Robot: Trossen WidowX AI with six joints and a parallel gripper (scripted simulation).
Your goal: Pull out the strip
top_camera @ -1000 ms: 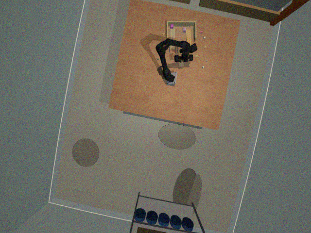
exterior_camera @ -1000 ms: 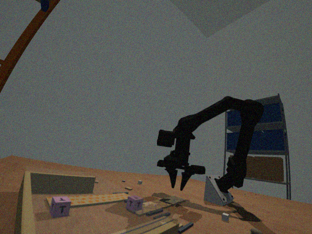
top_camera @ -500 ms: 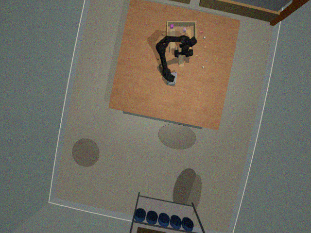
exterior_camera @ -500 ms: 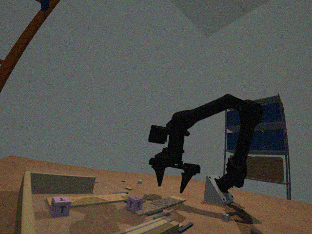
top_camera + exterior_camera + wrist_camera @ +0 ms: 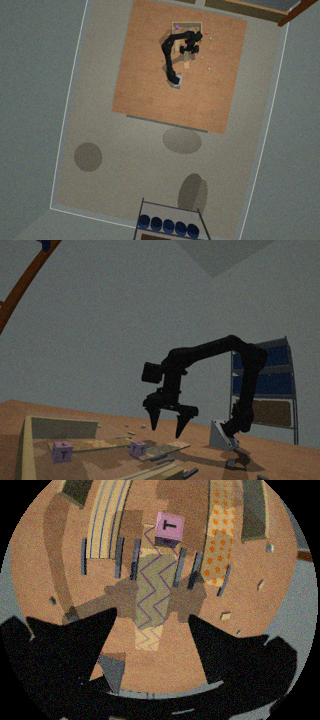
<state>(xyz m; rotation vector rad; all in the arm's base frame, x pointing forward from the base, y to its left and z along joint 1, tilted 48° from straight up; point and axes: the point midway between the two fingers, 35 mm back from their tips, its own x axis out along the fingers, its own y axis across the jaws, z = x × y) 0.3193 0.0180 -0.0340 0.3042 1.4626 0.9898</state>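
Observation:
A purple cube [image 5: 186, 45] [image 5: 138, 448] [image 5: 169, 525] has a dark T on its top face. It sits at the far end of the zigzag strip [image 5: 186, 65] [image 5: 180, 445] [image 5: 155, 592], over its right edge in the wrist view; how much of it rests on the strip is unclear. The strip runs out between dark guide bars toward the arm's base. My gripper [image 5: 189, 49] [image 5: 165, 434] [image 5: 154, 615] is open and empty above the strip's near part, its shadow across the strip. A second lettered purple cube [image 5: 62, 452] stands farther back.
A blue-striped strip [image 5: 160, 471] [image 5: 106, 525] lies left of the zigzag strip in the wrist view, an orange-dotted strip [image 5: 100, 444] [image 5: 218, 545] right. A low wooden wall [image 5: 186, 22] [image 5: 64, 428] [image 5: 255, 510] borders the back and sides. Another purple cube [image 5: 177, 26] is at the back left.

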